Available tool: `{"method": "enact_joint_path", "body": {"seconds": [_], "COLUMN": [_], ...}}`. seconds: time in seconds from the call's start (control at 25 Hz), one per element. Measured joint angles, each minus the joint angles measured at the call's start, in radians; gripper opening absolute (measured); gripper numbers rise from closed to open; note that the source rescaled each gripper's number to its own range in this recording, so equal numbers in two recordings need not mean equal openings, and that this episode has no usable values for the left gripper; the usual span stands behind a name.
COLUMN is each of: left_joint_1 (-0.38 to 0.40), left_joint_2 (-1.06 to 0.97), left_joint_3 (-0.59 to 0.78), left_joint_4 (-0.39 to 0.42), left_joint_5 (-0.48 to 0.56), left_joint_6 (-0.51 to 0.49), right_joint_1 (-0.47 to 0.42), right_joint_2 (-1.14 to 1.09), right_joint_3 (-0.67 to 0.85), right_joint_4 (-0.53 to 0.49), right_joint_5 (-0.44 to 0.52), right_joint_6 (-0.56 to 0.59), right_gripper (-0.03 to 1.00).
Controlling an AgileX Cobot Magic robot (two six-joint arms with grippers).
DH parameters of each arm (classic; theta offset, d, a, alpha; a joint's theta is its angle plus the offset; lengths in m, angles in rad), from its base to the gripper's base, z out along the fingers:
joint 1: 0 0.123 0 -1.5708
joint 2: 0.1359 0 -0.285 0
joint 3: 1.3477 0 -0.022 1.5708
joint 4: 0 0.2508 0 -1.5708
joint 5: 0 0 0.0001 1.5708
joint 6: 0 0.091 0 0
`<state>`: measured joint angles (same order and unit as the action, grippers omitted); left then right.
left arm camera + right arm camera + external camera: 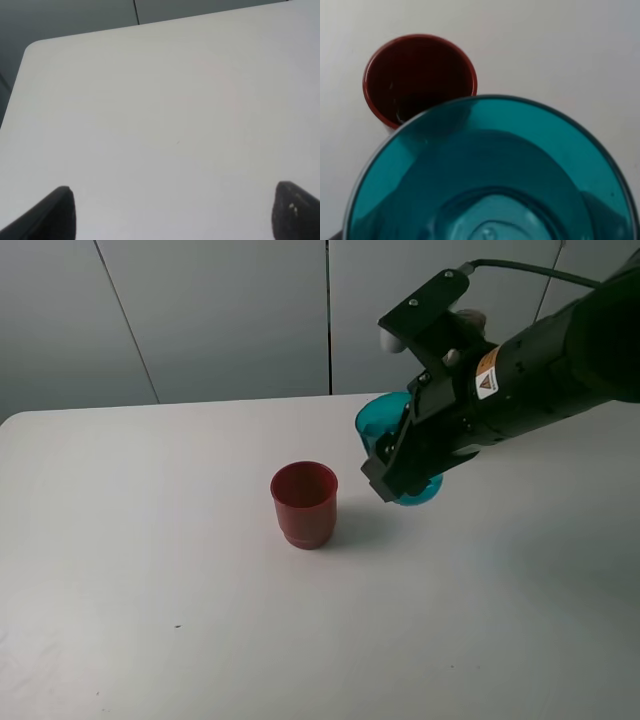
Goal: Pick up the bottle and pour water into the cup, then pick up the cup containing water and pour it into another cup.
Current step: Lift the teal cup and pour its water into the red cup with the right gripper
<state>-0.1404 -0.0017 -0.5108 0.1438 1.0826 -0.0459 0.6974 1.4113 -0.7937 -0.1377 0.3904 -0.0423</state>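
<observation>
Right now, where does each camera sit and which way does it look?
Exterior high: up high, looking down on the table, red cup, and right end effector holding the teal cup.
Left wrist: on the left arm, facing only table; left end effector tips show.
Right wrist: on the right arm, peering into the teal cup.
Exterior high and right wrist share both cups.
</observation>
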Motion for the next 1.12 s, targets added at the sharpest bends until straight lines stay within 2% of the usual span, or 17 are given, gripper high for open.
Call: {"method": "enact_joint_path", "body": {"seconds": [0.28,0.48,0.72,1.12], "left_joint_1": [0.0,0.0,0.0,0.0], "left_joint_2": [0.0,0.0,0.0,0.0], "left_joint_3": [0.0,0.0,0.0,0.0], "left_joint_4": [0.0,0.0,0.0,0.0], "left_joint_5": [0.0,0.0,0.0,0.0], "left_joint_6": [0.0,0.0,0.0,0.0], "right_joint_1": [0.0,0.0,0.0,0.0], "right_joint_2": [0.057,0.14,0.174,0.265], "right_joint_3": [0.002,0.002,0.002,-0.077], "right_joint_4": [-0.093,-0.147,-0.273,-0.386], "right_joint_5": [-0.085,-0.145,-0.199,-0.201], "right_joint_6": [0.072,0.079,0.079,0.085], "right_gripper": [0.13,0.13,0.13,0.13]}}
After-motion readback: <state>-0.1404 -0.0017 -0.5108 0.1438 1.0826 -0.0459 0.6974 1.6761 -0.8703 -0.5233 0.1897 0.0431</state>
